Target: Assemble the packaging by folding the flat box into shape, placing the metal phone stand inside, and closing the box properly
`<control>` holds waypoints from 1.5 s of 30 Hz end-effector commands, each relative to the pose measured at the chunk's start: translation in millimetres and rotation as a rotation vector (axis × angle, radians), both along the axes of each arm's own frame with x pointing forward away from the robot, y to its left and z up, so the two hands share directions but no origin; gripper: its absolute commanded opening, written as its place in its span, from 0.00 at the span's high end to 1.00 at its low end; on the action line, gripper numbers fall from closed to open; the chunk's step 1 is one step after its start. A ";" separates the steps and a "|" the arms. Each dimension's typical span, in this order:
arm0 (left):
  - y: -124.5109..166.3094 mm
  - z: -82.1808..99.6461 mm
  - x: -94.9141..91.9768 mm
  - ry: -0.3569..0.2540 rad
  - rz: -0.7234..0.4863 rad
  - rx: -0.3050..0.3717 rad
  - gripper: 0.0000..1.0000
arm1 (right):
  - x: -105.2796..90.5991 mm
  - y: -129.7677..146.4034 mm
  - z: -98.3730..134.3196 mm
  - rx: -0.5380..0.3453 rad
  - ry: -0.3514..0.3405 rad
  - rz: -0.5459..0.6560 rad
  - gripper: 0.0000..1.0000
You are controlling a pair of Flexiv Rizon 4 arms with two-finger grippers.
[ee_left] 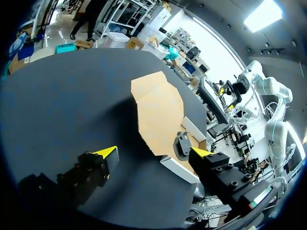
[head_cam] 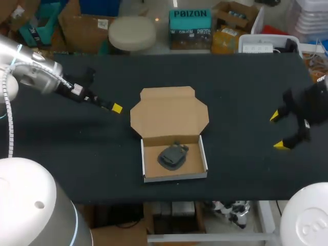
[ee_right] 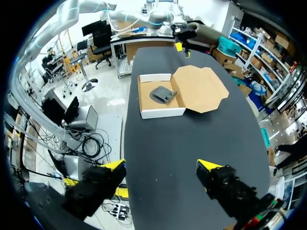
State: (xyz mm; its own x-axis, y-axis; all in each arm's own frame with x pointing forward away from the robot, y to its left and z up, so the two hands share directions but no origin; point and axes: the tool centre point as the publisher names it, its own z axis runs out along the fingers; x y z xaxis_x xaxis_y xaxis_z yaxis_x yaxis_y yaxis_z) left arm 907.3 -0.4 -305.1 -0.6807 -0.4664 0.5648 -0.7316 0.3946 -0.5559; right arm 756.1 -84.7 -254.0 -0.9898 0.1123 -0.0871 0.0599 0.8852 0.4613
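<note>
Though indistinct, stand (head_cam: 173, 155) inside open box (head_cam: 175, 177)

Box (head_cam: 175, 177) top uncovered, straight way in from above. Stand (head_cam: 172, 156) lies mid-tray, low walls all round it. Lid (head_cam: 169, 115) flat on table (head_cam: 241, 92) behind, covers that approach. Room to pass either side; left gripper (head_cam: 114, 106) and right gripper (head_cam: 278, 131) well apart from box.

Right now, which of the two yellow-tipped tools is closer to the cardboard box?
The left tool: its yellow tip sits just beside the open lid of the box, while the right tool hangs well away from it.
</note>
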 end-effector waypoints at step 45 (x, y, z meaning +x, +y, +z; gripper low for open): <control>-68.7 -43.4 8.7 0.065 -0.167 -0.107 0.44 | 80.1 45.7 29.2 -0.160 0.010 0.147 0.00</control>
